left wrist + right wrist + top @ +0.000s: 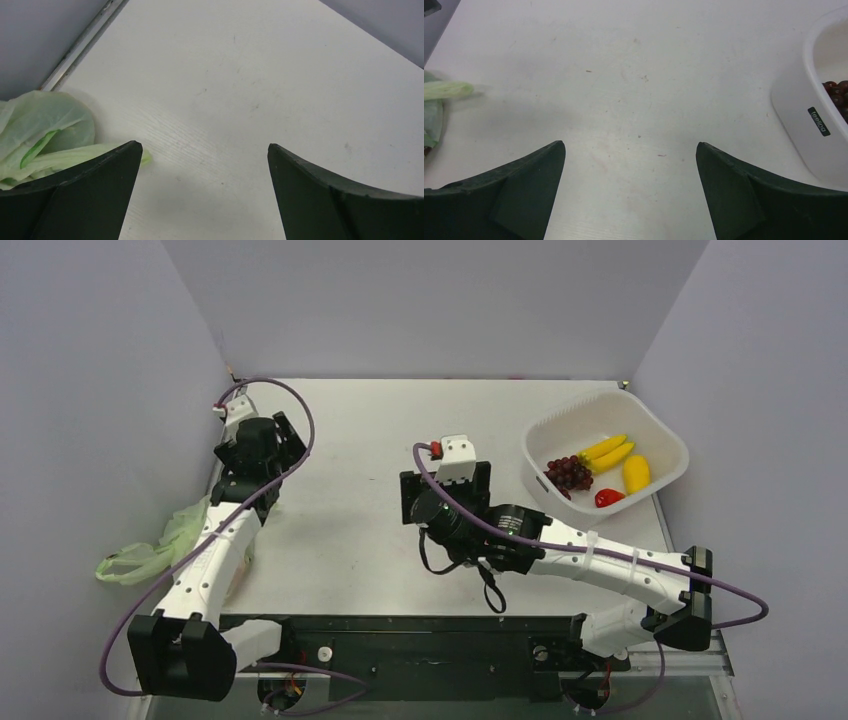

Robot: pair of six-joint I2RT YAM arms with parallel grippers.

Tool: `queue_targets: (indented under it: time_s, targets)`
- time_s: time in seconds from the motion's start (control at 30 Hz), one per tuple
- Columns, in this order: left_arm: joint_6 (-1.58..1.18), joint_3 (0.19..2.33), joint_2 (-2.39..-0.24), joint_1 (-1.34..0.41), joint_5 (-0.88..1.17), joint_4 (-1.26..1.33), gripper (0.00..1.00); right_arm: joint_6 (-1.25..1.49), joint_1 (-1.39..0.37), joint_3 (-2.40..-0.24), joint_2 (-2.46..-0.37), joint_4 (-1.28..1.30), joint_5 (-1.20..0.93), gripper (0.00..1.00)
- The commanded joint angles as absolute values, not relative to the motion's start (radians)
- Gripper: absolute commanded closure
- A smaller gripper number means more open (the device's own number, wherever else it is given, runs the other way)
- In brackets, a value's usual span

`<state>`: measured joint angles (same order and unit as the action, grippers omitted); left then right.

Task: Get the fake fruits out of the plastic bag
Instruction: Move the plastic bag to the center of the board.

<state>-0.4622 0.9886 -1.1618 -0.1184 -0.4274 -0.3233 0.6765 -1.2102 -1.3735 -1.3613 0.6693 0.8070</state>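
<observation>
The pale green plastic bag (150,552) lies crumpled at the table's left edge, partly under my left arm. It also shows at the left of the left wrist view (45,125) and at the left edge of the right wrist view (444,90). A bit of dark red fruit shows inside it. A small red fake fruit (608,497) and a yellow one (636,473) lie in the white basket (668,445); no round green fruit is visible. My left gripper (265,440) (205,147) is open and empty, beyond the bag. My right gripper (447,490) (630,145) is open and empty over mid-table.
The basket, at the back right, also holds yellow bananas (607,451) and a dark purple grape bunch (570,474); its rim shows in the right wrist view (804,95). Walls enclose the table on the left, back and right.
</observation>
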Motion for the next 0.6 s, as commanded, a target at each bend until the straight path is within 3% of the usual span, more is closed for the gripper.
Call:
queue_targets:
  time_s: [0.0,0.3,0.47,0.57]
  targets:
    - [-0.607,1.003,-1.119,-0.077,-0.474,-0.515,0.03,0.688,-1.253,-1.392,-1.37,0.666,0.855,0.0]
    - [-0.683,0.836,-0.824,0.073,-0.532,-0.718,0.03,0.629,-1.244,-1.299,-1.373,0.568,0.771,0.0]
    - [-0.743,0.822,-0.853,0.09,-0.603,-0.779,0.03,0.613,-1.23,-1.276,-1.358,0.563,0.752,0.0]
    - [-0.874,0.86,-0.981,0.102,-0.704,-0.89,0.03,0.615,-1.215,-1.245,-1.333,0.564,0.749,0.0]
